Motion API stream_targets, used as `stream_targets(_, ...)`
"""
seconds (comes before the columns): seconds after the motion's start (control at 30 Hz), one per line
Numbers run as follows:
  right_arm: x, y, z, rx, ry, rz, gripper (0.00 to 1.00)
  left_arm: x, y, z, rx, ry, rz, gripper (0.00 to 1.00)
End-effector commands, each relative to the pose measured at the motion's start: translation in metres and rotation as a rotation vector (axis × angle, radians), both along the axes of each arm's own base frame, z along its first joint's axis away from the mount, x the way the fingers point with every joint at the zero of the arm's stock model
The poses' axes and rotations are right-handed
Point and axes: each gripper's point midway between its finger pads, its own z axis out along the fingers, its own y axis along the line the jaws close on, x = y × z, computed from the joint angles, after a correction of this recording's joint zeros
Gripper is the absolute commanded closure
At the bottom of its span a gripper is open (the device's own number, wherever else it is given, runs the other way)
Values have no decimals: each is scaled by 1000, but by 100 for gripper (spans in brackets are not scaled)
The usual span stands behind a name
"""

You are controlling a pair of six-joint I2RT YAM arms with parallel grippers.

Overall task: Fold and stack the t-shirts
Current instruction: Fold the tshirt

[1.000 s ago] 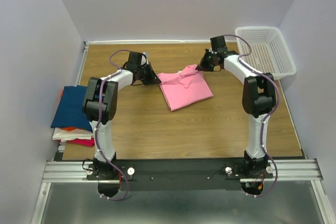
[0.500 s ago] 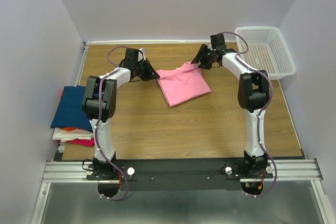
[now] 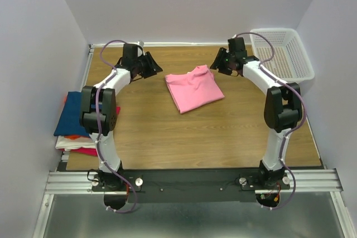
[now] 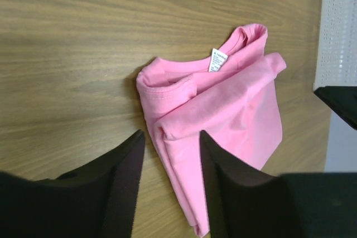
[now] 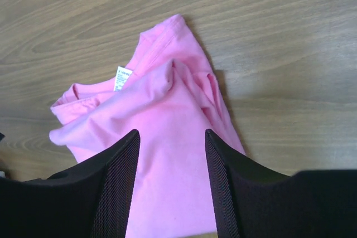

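The wooden table (image 3: 223, 132) bears a folded pink t-shirt (image 3: 195, 88) between the left jaws and right jaws (touching neither); a blue-topped shirt stack (image 3: 78, 118) well to the left of the left jaws; a white basket (image 3: 281, 54) beside the right jaws.

The light is bright and even, and it seems to come from above. The pink shirt (image 5: 167, 110) makes a thin dark shadow on the wooden table (image 5: 279, 32) beside it. The wood lines look sharp. The right gripper (image 5: 171, 137), close to its camera, looks a little soft.
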Motion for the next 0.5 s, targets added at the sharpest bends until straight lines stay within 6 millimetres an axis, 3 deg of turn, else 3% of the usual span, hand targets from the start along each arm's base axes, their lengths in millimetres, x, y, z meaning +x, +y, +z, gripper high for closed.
stream_targets(0.0,-14,10,-7,-127,-44,16,47,-9,-6,26,106,-61,44,64)
stream_targets(0.1,-19,17,-19,-168,-40,36,49,-24,-21,18,136,-42,50,76)
stream_targets(0.13,-20,22,-28,-185,-30,45,50,-34,-33,9,157,-29,42,83)
stream_targets(0.2,-21,29,-38,-207,-21,66,50,-40,-46,0,162,-16,35,87)
stream_targets(0.23,-24,33,-49,-226,-4,73,50,-48,-62,-10,171,0,5,90)
stream_targets(0.37,-25,39,-65,-257,12,80,50,-58,-95,-38,186,43,-47,95)
stream_targets(0.47,-33,36,-83,-270,54,72,49,-62,-106,-54,189,81,-43,95)
